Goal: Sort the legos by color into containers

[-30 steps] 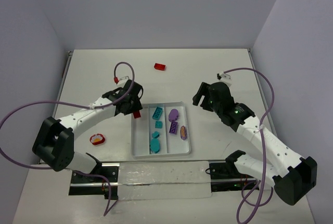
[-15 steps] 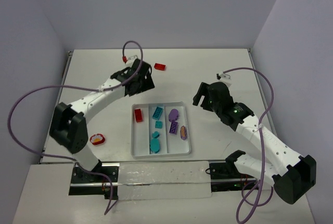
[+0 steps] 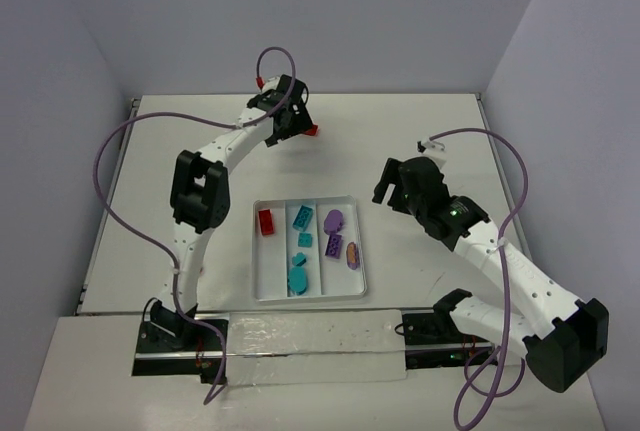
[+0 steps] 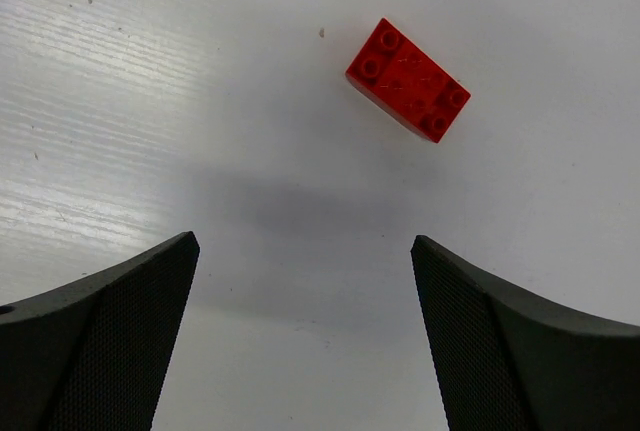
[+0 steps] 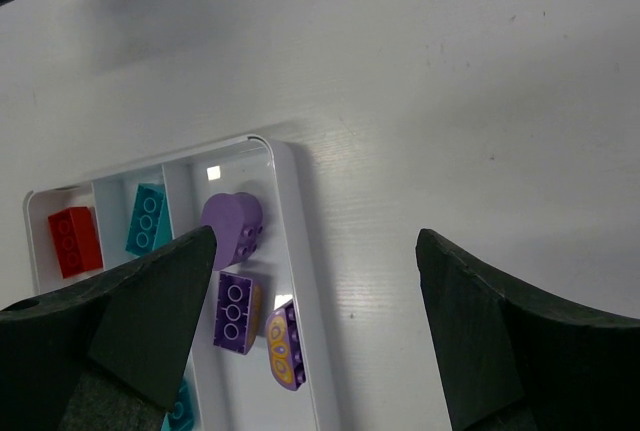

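A loose red lego [image 4: 408, 80] lies on the bare table at the far middle, just ahead and to the right of my open left gripper [image 4: 303, 241]; from above it peeks out beside that gripper [image 3: 295, 123]. The white tray [image 3: 258, 269] holds one red lego [image 3: 266, 221] in its left container, teal legos [image 3: 302, 217] in the middle one and purple legos [image 3: 333, 219] in the right one. My right gripper [image 5: 315, 241] hangs open and empty over the tray's right rim [image 5: 290, 201], above the table to the right of the purple legos [image 5: 233, 228].
The left arm stretches from its base across the table's left half to the far side, its purple cable [image 3: 120, 151] looping beside it. The right arm [image 3: 470, 236] lies along the right side. Walls close in the table at the back and sides.
My left gripper let go of a red lego, which now lies in the tray's left container, opened wide and swung to the far side over the loose red lego. The right arm barely moved.
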`<action>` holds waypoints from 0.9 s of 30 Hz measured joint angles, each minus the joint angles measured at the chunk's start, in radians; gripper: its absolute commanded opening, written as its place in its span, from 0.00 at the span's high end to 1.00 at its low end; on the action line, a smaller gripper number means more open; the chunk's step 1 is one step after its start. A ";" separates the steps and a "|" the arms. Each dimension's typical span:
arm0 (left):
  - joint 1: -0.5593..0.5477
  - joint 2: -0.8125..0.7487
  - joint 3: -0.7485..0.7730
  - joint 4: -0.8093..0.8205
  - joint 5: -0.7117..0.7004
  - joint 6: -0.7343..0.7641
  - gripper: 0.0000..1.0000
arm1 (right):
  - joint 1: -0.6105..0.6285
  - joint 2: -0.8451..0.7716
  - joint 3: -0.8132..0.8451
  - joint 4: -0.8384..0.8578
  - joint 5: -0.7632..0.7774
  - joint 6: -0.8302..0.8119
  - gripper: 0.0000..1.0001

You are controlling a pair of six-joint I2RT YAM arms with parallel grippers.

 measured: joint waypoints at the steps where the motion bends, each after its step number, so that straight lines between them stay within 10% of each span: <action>1: 0.003 0.007 0.001 0.000 0.006 -0.001 0.04 | 0.000 0.000 0.004 -0.003 0.002 -0.002 0.11; 27: 0.005 0.216 0.130 0.136 -0.014 -0.480 0.04 | 0.000 -0.016 0.025 -0.039 -0.003 0.002 0.11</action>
